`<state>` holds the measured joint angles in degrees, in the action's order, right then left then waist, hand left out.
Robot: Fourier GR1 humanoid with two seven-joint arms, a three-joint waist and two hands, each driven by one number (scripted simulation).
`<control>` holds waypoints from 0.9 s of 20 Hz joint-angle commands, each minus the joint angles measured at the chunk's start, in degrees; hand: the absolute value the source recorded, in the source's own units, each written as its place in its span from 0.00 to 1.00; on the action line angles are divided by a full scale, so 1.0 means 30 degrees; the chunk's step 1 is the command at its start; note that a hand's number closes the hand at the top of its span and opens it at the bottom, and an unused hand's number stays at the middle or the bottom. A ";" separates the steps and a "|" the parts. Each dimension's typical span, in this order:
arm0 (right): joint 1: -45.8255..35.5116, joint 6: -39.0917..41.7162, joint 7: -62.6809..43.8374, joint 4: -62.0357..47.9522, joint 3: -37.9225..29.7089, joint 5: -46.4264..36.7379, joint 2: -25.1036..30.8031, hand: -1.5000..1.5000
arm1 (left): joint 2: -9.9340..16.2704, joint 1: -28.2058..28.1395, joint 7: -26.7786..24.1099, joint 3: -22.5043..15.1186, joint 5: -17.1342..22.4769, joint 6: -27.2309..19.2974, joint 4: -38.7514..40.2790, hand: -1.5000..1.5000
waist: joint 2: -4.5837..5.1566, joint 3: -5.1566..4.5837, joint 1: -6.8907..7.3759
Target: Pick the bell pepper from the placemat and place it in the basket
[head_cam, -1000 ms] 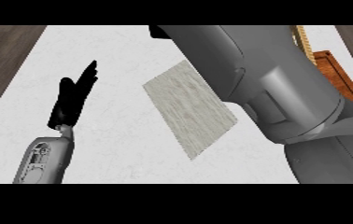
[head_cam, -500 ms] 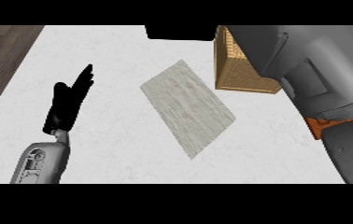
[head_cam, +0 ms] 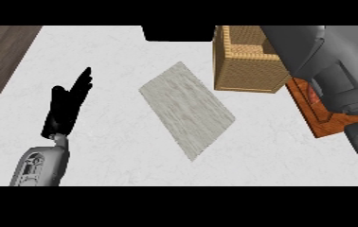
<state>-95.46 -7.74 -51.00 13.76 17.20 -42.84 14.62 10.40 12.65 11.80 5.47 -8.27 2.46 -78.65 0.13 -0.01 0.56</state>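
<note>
Pepper is hidden from me; I cannot tell where it sits. My placemat (head_cam: 186, 109) lies bare and grey on the white table (head_cam: 119, 56), tilted. Just beside its upper right corner stands the wicker basket (head_cam: 246, 74). My right forearm (head_cam: 315, 56) crosses above the basket, fingers out of sight. My left hand (head_cam: 67, 108) rests at left, fingers straight.

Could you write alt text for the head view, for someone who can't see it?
A grey placemat lies bare on a white counter, left of a wicker basket. The robot's left hand rests open at left; a grey arm crosses the right side.
</note>
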 commanded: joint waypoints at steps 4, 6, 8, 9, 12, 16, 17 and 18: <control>0.2589 0.0226 0.2558 0.1381 -0.0600 0.0177 0.1448 1.00 | -0.0097 -0.0265 0.0827 -0.0206 -0.0050 -0.0009 -0.1132 0.50 | -0.0024 0.0007 0.0001; 0.3054 -0.0009 0.2686 0.1446 -0.0783 0.0128 0.1376 1.00 | -0.0062 0.0869 0.0548 0.0031 -0.0114 -0.0103 0.0312 0.50 | 0.0050 -0.0002 -0.0013; 0.3476 0.0279 0.2714 0.1368 -0.0877 0.0065 0.1382 1.00 | -0.0274 -0.0293 -0.0122 -0.0210 -0.0681 -0.0620 0.0030 0.50 | 0.0041 -0.0003 0.0054; 0.4532 0.0072 0.2850 0.2192 -0.0827 0.0117 0.1259 1.00 | 0.0392 0.0022 0.0862 0.0342 0.0001 0.0026 -0.0730 0.50 | -0.0061 0.0006 -0.0111; 0.4123 -0.0461 0.2999 0.1422 -0.2354 0.1233 0.1076 1.00 | 0.0055 0.0682 0.0745 0.0079 0.0311 0.0411 -0.0418 0.50 | 0.0098 0.0001 0.0205; 0.6441 -0.3499 0.2858 0.2094 -0.3296 0.1856 0.0258 0.00 | -0.0047 -0.0110 0.1049 -0.0361 -0.0053 0.0398 -0.1001 0.50 | 0.0043 0.0014 0.0175; 0.6271 -0.3230 0.3796 0.2166 -0.3769 0.2197 0.1007 0.00 | -0.0267 0.0469 0.0358 -0.0209 -0.0438 -0.0271 0.0046 0.50 | 0.0100 0.0007 0.0114; 0.6554 -0.4306 0.2928 0.2449 -0.3649 0.1989 0.0082 0.00 | -0.0152 -0.1299 -0.0720 -0.0204 -0.0106 0.0205 -0.0745 0.50 | 0.0034 0.0003 0.0211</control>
<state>-78.31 -15.78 -42.26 19.99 8.39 -38.00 16.57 10.08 12.13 12.31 5.03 -8.87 2.53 -79.75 0.26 0.01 0.82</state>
